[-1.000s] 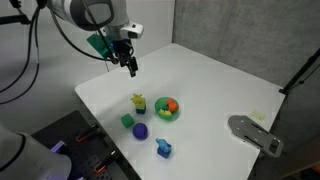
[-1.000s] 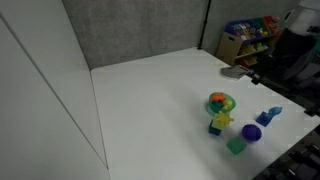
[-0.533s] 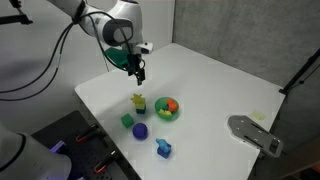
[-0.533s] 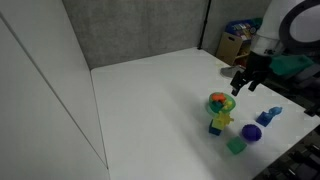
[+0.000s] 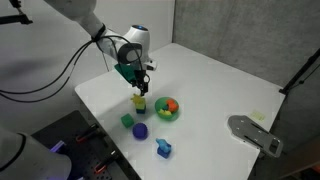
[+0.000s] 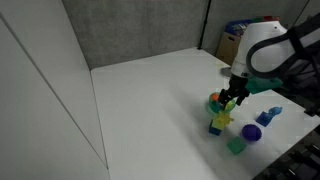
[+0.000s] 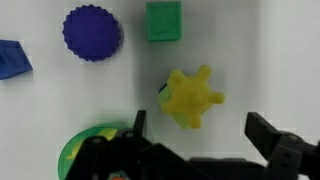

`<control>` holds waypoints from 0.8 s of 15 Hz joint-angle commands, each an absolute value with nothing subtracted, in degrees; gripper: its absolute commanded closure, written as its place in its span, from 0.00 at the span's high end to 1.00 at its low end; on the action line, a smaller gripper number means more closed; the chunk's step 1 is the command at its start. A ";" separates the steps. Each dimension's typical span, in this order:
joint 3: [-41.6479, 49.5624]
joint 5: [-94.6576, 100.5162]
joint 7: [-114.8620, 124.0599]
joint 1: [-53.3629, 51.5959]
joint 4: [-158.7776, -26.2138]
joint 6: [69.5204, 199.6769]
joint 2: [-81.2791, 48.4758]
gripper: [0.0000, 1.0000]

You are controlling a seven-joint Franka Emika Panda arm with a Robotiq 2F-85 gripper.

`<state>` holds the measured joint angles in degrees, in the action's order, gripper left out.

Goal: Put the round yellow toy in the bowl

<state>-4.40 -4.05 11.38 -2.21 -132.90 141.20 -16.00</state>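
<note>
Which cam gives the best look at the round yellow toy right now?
Wrist view: the knobbly round yellow toy sits mid-frame, large and unobstructed, just ahead of the open gripper. In both exterior views it is much smaller, close under the gripper, though its knobbly shape is still readable.

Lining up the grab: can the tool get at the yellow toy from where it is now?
Probably yes. The tool hangs open right above the yellow toy, and in the wrist view nothing covers the toy. The green bowl lies close beside the toy, so go down with care.
</note>
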 commanded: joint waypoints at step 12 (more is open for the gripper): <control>-3.99 -8.42 11.26 -2.81 -127.32 138.07 -22.85 0.27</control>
<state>-4.18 -6.45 11.43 -2.75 -128.76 140.57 -23.38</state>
